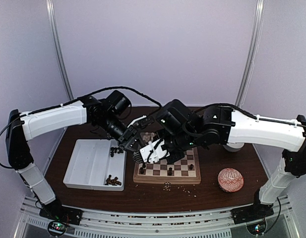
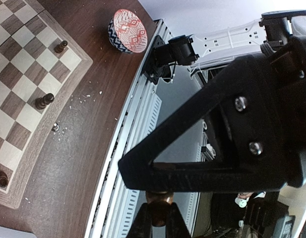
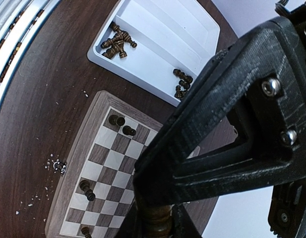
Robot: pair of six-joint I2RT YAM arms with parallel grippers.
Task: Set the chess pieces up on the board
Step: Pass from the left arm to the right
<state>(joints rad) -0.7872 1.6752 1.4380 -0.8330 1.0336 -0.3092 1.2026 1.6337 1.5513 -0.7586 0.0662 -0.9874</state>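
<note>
Your left fingers (image 2: 142, 222) and right fingers (image 3: 182, 224) meet on the same dark chess piece (image 2: 159, 203), mostly hidden; your arms (image 1: 182, 124) cover the board's (image 1: 157, 173) 12 o'clock half.

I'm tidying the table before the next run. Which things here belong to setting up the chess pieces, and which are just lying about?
Job in hand:
chessboard; dark chess pieces standing on it; more dark pieces in the white divided tray.

Lying about:
red-patterned bowl; pale crumbs near the board's edge.
</note>
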